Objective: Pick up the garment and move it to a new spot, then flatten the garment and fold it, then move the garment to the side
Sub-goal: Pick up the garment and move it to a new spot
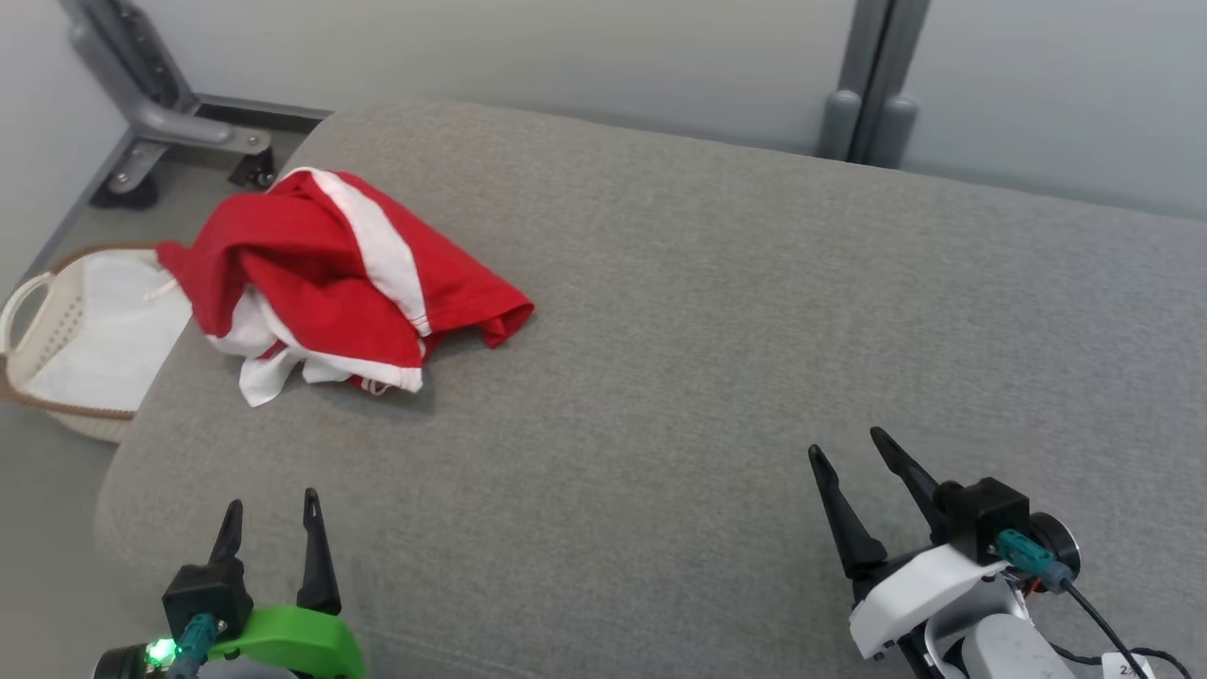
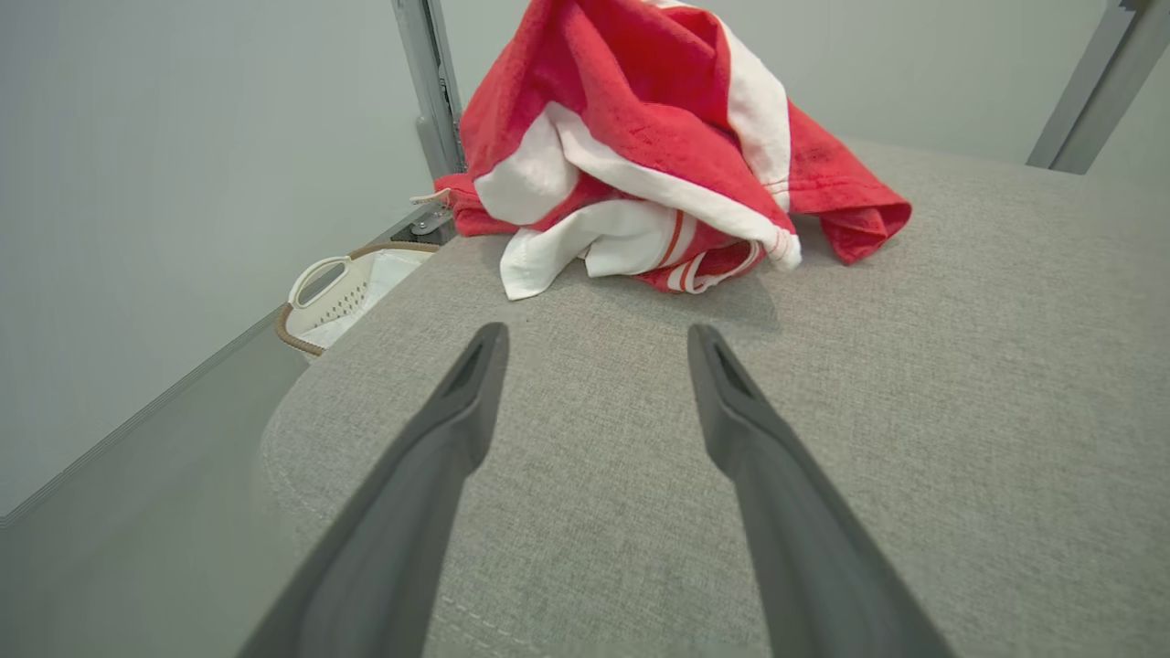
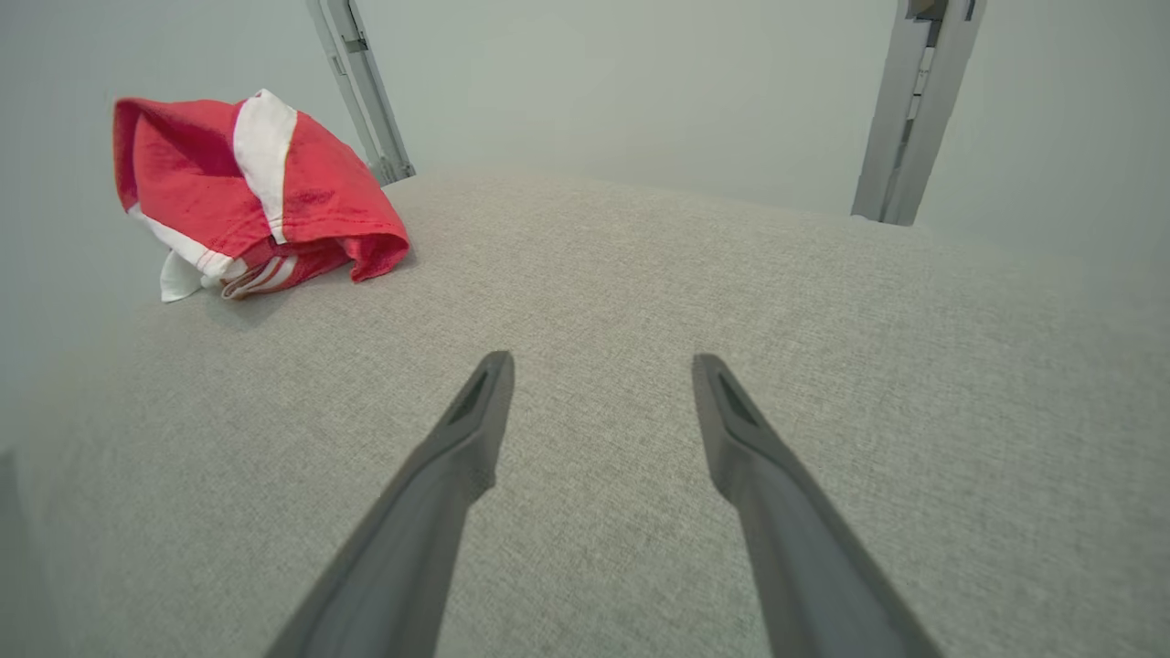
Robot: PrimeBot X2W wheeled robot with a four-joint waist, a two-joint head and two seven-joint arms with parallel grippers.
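**A:** Where's the garment?

**B:** The red and white garment point(image 1: 321, 273) lies crumpled in a heap near the far left corner of the grey cushion point(image 1: 707, 330). One red fold reaches the left edge.

**A:** Is anything gripping it?

**B:** No. The left gripper point(image 1: 272, 500) sits by the near left corner with its fingers point(image 2: 457, 402) spread apart and nothing between them. The garment lies ahead of their tips, not touching.

**A:** And the other arm?

**B:** The right gripper point(image 1: 844, 441) is toward the near right corner. Its fingers are also parted and empty, well apart from the garment, over bare grey fabric.

**A:** Anything off the cushion?

**B:** A white basket point(image 1: 28, 311) with a brown rim stands on the floor just beside the left edge, below the heap, with something white inside it. Grey metal posts point(image 1: 872, 94) rise behind the far edge against the pale wall.
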